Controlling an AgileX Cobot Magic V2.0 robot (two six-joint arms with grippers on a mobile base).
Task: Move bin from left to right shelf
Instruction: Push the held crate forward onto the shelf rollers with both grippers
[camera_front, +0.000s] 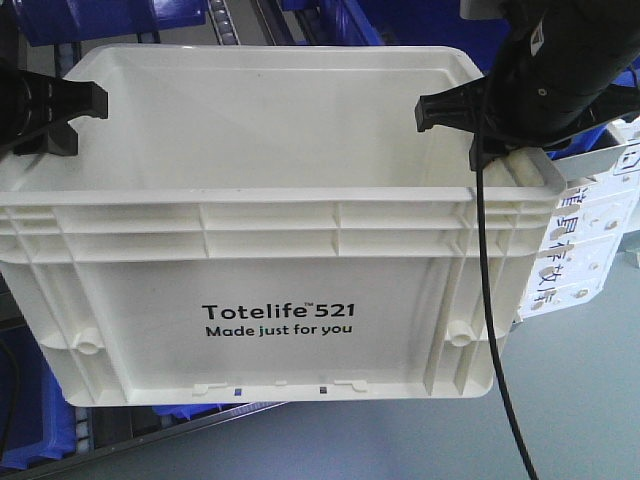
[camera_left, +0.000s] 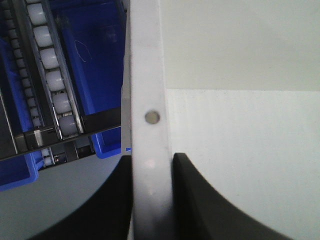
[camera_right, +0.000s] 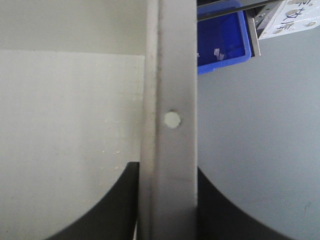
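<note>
- Bin (camera_front: 270, 300) was held up over the floor (camera_front: 400, 440), empty; likely light, stiff, slick plastic.
- Left end effector (camera_left: 151, 167) pinched the left rim, right end effector (camera_right: 167, 172) the right rim.
- Ribbed rim looked the best hold.

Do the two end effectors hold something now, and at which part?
Both hold the white bin: the left end effector is shut on its left rim, the right end effector on its right rim, one finger inside, one outside.
</note>
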